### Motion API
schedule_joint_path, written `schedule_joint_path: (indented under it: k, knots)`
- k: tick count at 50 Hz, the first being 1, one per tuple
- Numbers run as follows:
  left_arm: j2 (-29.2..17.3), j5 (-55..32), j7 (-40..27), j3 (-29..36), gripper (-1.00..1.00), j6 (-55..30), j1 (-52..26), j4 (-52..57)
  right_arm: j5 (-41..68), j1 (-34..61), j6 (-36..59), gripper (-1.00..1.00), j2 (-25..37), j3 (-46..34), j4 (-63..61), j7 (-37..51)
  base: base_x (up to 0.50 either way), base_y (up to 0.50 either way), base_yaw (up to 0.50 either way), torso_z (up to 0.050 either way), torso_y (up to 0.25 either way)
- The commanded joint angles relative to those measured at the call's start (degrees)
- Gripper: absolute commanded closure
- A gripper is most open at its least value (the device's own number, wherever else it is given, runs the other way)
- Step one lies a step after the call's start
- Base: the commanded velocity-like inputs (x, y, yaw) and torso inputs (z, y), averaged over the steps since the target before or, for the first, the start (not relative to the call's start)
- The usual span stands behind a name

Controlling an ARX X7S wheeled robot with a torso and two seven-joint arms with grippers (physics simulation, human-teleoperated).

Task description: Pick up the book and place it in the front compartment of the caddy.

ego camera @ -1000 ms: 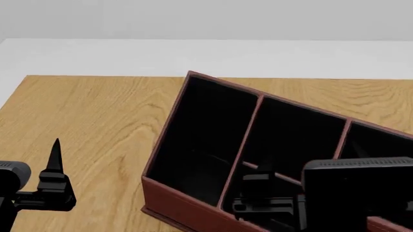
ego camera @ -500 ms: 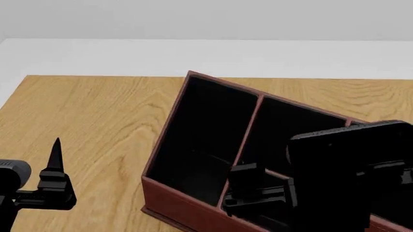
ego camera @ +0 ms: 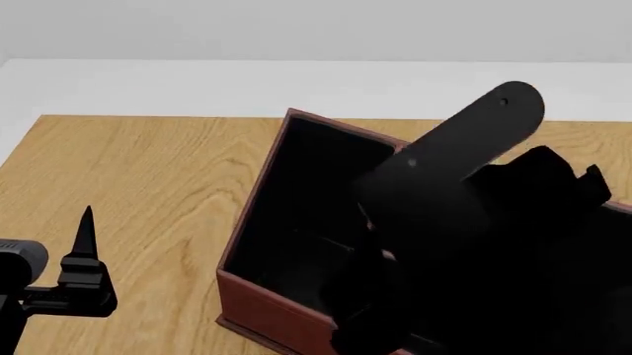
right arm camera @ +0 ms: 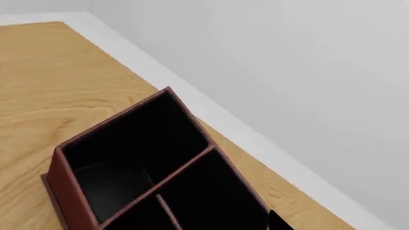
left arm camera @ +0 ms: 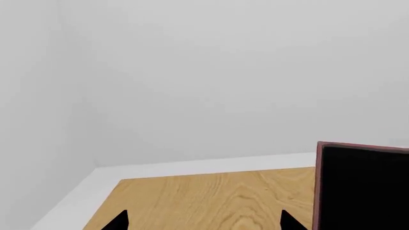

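Note:
The caddy [ego camera: 259,222] is a reddish-brown box with a black interior and thin dividers, standing at an angle on the wooden table. It also shows in the right wrist view [right arm camera: 70,191] and at the edge of the left wrist view [left arm camera: 364,187]. The book is not in view. My right arm [ego camera: 464,155] is raised over the caddy and hides its right sections. My right gripper [right arm camera: 204,224] looks down into the caddy; one fingertip [right arm camera: 278,221] shows far to one side, with nothing seen between the jaws. My left gripper [ego camera: 87,229] is open and empty [left arm camera: 203,223] over bare table, left of the caddy.
The wooden table [ego camera: 138,170] has a white floor strip and a grey wall behind it. The table's left edge [ego camera: 20,148] is near the left arm. The caddy's near-left corner [ego camera: 222,277] faces me.
My right arm has lifted from in front of and above the caddy's right part and swung up, and now blocks most of the caddy's right side in the head view. The left arm has stayed still.

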Motion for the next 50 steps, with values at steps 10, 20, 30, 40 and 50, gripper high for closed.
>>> schedule_joint_path:
  k: [10, 20, 30, 40, 50]
  knots:
    - [0.6, 0.2, 1.0, -1.0, -1.00, 1.3, 0.3, -0.1, 13.0, 19.0, 1.8, -1.00, 1.4, -17.9, 9.5, -3.1, 0.00, 0.00, 0.00, 0.000, 0.000]
    - [0.4, 0.0, 0.8, -0.9, -1.00, 1.8, 0.6, -0.3, 15.9, 24.7, 2.0, -1.00, 0.9, -25.3, 10.1, -7.1, 0.00, 0.00, 0.00, 0.000, 0.000]
    - [0.2, -0.1, 0.6, -0.9, -1.00, 2.2, 0.7, -0.7, 16.9, 32.0, 2.1, -1.00, -0.3, -32.3, 10.6, -13.7, 0.00, 0.00, 0.00, 0.000, 0.000]
    - [0.0, -0.4, 0.4, -1.0, -1.00, 2.1, 0.7, -0.6, 17.4, 33.5, 1.0, -1.00, -0.9, -34.7, 10.8, -19.4, 0.00, 0.00, 0.00, 0.000, 0.000]
    - [-0.2, -0.5, 0.2, -0.8, -1.00, 2.7, 0.9, -1.0, 18.0, 33.1, -0.9, -1.00, -1.0, -33.3, 11.5, -23.2, 0.00, 0.00, 0.00, 0.000, 0.000]
